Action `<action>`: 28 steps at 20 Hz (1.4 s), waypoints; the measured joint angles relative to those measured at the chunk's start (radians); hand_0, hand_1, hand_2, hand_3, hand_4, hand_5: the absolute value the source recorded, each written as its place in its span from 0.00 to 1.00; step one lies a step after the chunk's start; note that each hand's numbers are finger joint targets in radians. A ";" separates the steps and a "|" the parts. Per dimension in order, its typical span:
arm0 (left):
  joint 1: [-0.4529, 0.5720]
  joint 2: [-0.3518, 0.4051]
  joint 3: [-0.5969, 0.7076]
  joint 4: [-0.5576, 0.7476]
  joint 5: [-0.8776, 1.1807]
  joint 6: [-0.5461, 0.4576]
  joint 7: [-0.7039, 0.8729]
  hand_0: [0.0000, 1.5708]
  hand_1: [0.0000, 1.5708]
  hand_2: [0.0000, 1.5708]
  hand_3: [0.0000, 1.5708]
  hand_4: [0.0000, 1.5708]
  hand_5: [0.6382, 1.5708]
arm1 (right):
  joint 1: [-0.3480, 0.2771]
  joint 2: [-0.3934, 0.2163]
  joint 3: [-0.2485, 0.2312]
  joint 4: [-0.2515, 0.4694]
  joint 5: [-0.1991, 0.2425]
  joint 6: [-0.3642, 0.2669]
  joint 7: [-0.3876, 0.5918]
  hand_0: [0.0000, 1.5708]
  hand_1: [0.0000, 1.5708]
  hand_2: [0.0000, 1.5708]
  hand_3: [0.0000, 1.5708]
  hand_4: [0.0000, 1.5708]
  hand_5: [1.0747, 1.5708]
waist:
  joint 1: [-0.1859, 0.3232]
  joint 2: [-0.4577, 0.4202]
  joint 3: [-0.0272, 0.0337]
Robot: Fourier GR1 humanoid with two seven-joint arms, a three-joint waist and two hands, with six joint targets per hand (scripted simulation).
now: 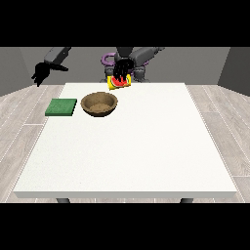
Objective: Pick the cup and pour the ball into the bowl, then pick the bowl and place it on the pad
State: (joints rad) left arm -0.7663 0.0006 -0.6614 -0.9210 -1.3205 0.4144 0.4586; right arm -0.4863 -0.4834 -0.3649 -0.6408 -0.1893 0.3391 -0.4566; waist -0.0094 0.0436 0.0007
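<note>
The robot hand at the view's right (122,68) grips the tilted yellow cup (119,83) above the desk (146,146) — just behind the brown bowl (99,104); green pad (61,107) beside it; the other robot hand (40,74) hangs aside — fingers unclear

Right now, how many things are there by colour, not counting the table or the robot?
Green: 1, the pad
Brown: 1, the bowl
Yellow and red: 1, the cup, held above the table in the hand near the view's middle
Total: 3

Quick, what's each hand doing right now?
Hand at the view's right: shut on the tipped yellow cup.
Hand at the view's left: holds nothing; fingers cannot be told.
</note>
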 measured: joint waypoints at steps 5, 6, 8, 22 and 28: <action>0.012 0.000 -0.081 0.006 -0.065 -0.076 0.002 0.00 0.00 1.00 1.00 0.76 0.85 | -0.018 0.030 0.014 -0.002 0.003 -0.013 0.001 0.00 0.00 0.00 0.12 0.00 0.90 | -0.018 0.006 -0.0001; 0.004 -0.001 -0.086 0.003 -0.072 -0.105 -0.013 0.00 0.00 1.00 1.00 0.79 0.82 | -0.014 0.023 0.010 0.004 0.001 -0.008 -0.004 0.00 0.00 0.00 0.12 0.00 0.90 | -0.013 0.005 -0.0002; -0.026 0.000 -0.093 0.002 -0.087 -0.163 -0.024 0.00 0.00 1.00 1.00 0.79 0.80 | -0.019 0.026 0.014 0.006 0.004 -0.008 -0.003 0.00 0.00 0.00 0.10 0.00 0.90 | -0.020 0.003 0.0001; -0.201 0.024 -0.093 -0.027 -0.256 -0.421 -0.144 0.96 0.96 1.00 1.00 0.77 0.88 | -0.021 0.006 0.002 0.042 -0.011 -0.002 0.004 0.00 0.00 0.00 0.00 0.13 0.95 | 0.005 -0.021 -0.0002; -0.155 0.007 -0.012 -0.132 -0.198 -0.387 -0.136 0.09 0.09 1.00 1.00 0.64 0.97 | -0.015 0.010 -0.019 0.074 -0.029 -0.002 -0.010 0.00 0.00 0.00 0.00 0.27 0.97 | 0.068 0.015 -0.0011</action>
State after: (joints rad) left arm -0.9217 0.0072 -0.6730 -1.0535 -1.5181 0.0272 0.3230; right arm -0.5010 -0.4739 -0.3838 -0.5668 -0.2185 0.3371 -0.4669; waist 0.0587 0.0590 -0.0005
